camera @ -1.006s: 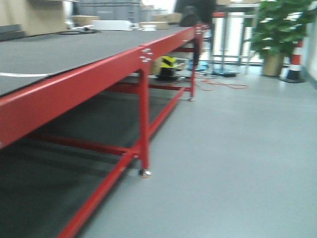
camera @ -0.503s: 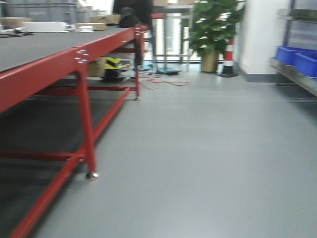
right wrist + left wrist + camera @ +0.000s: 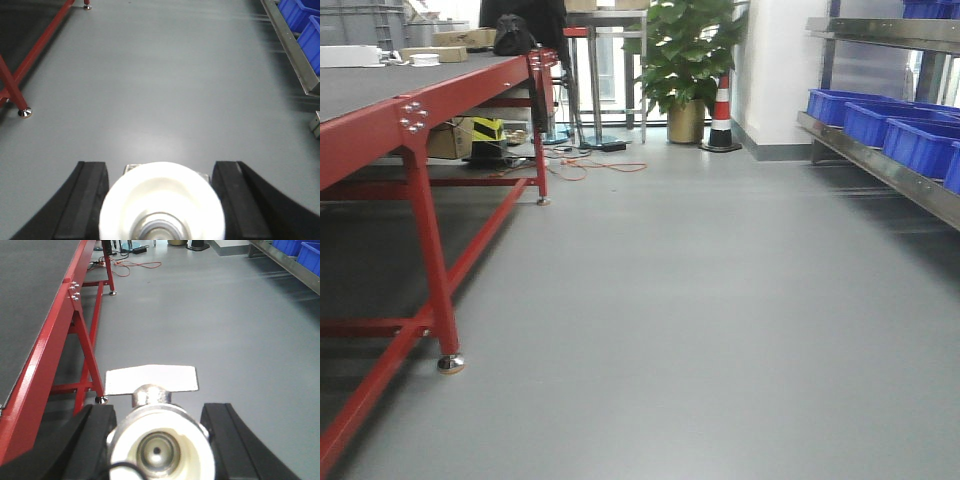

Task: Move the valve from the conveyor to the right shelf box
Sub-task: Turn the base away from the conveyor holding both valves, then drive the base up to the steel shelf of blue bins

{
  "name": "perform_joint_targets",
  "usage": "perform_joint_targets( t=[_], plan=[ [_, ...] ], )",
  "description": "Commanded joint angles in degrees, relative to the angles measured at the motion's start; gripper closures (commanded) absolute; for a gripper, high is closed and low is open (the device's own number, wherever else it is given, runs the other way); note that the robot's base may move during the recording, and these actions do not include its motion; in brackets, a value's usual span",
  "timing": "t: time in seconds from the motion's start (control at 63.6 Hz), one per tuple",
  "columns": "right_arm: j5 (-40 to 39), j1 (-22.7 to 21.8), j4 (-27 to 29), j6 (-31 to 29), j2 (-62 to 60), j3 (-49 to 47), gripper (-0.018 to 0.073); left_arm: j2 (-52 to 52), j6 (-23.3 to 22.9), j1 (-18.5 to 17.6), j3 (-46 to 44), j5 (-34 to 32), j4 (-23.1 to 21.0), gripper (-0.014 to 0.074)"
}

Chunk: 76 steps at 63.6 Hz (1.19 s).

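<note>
In the left wrist view a valve (image 3: 160, 445) with a pale whitish base and a silver lever handle (image 3: 151, 378) sits between black fingers, and my left gripper (image 3: 159, 411) is shut on it. My right gripper (image 3: 160, 168) is shut on a second valve (image 3: 161, 200), whose whitish base faces the camera. The conveyor (image 3: 360, 92), a dark grey belt on a red frame, runs along the left. The right shelf (image 3: 880, 168) carries blue boxes (image 3: 840, 105). Both held valves hang over the grey floor between conveyor and shelf.
Red conveyor legs (image 3: 432, 260) with metal feet stand at the left. A potted plant (image 3: 685, 60), a striped traffic cone (image 3: 721, 115) and orange cables (image 3: 590, 165) lie at the far end. A dark figure (image 3: 525, 25) is by the conveyor's end.
The front view has swung to the right: the conveyor has slid to the left edge and the shelf with blue boxes has come into view on the right.
</note>
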Motion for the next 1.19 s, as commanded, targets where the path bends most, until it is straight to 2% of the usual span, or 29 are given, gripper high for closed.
perform_joint_targets(
  t=[0.0, 1.179],
  plan=[
    [-4.01, -0.11, 0.29, -0.44, -0.77, -1.11, 0.0713, -0.49, -0.25, -0.09, -0.37, -2.87, -0.28, 0.0708],
    [-4.01, -0.11, 0.29, -0.44, -0.77, -1.11, 0.0713, -0.59, -0.25, -0.09, -0.37, -2.89, -0.28, 0.0708]
  ],
)
